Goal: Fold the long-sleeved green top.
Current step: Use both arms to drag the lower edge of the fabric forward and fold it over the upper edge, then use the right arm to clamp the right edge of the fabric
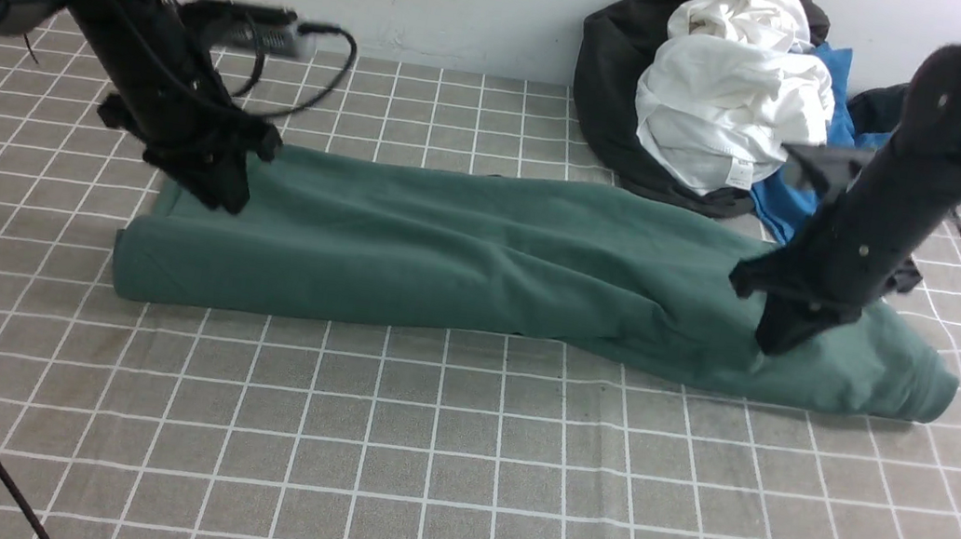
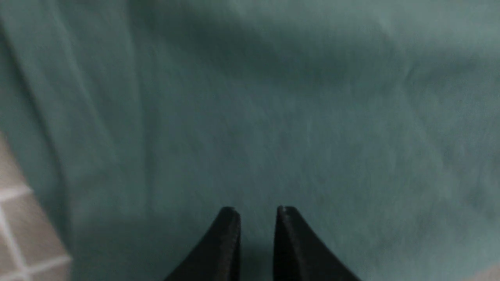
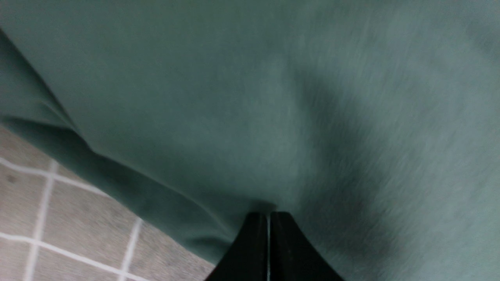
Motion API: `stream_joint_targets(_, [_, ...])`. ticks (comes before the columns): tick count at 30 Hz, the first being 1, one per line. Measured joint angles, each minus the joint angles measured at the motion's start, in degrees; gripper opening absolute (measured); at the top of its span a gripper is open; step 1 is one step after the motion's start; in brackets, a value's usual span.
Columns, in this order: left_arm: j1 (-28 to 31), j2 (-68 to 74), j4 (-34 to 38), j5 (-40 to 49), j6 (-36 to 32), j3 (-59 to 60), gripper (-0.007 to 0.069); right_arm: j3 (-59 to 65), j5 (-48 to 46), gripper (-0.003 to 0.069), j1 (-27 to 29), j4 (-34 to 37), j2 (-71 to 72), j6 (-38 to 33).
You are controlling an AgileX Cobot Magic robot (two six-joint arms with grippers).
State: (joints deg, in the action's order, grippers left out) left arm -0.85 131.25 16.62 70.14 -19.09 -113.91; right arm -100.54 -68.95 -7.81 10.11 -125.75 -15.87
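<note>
Reads as a crosswise fold coming up: already narrowed to 1 long band on the gridded table (image 1: 449, 491), with 1 gripper over each end. First smooth the top (image 1: 463, 258) right of the middle, flattening the bunched creases there rather than sealing them in. Then pinch through every layer at 1 end, not just the upper skin. Lift low, carry straight along the band, and lay down square on the other end with the 2 long edges matched. Steer clear of the pile (image 1: 729, 107) of other clothes lying against the far edge toward the right.

Left gripper (image 1: 220, 193): over the far left corner, jaws a narrow slit apart, nothing between them in the wrist view. Right gripper (image 1: 774, 341): tips down on the fabric close to the right end, jaws together. Cannot tell whether a nip of cloth is caught there, given the blur at the tips.

Lies flat across the middle of the table, well back from the near edge. Long axis left to right, nearly square to the front view. Ribbed band at the right end, plain folded edge at the left. No neck, label or logo in view.
</note>
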Motion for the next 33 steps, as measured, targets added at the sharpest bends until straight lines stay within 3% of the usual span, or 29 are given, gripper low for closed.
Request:
stream_joint_targets(4, [-0.8,-2.8,0.3,-0.1,-4.6,10.5,0.0004,4.4,4.3,-0.0013,0.0,-8.0,0.0,0.5])
stream_joint_targets(10, [0.6,-4.7,-0.8,-3.3,-5.0,15.9,-0.0008,4.9,8.9,-0.0013,1.5,-23.1,0.0,4.5])
stream_joint_targets(13, [2.0,-5.5,-2.1,-5.6,-3.7,16.2,-0.0008,4.8,9.4,-0.0013,3.3,-24.9,0.0,6.5])
stream_joint_targets(20, [4.0,-9.1,-4.8,-9.9,-3.0,16.5,-0.0008,1.6,7.0,-0.0014,4.7,-23.1,1.9,7.4])
stream_joint_targets(26, [4.0,-19.0,-3.8,-10.5,-3.0,16.7,-0.0007,-2.1,6.7,-0.0009,5.2,-12.9,7.6,7.6])
stream_joint_targets(30, [4.0,-25.4,-3.7,-9.4,-3.0,16.8,-0.0007,-2.0,4.4,0.0041,7.4,-6.7,6.8,7.6])
stream_joint_targets(33, [4.0,-32.7,-2.5,-8.7,-3.0,16.9,-0.0007,-2.0,2.1,0.0159,10.1,-4.1,3.8,7.8])
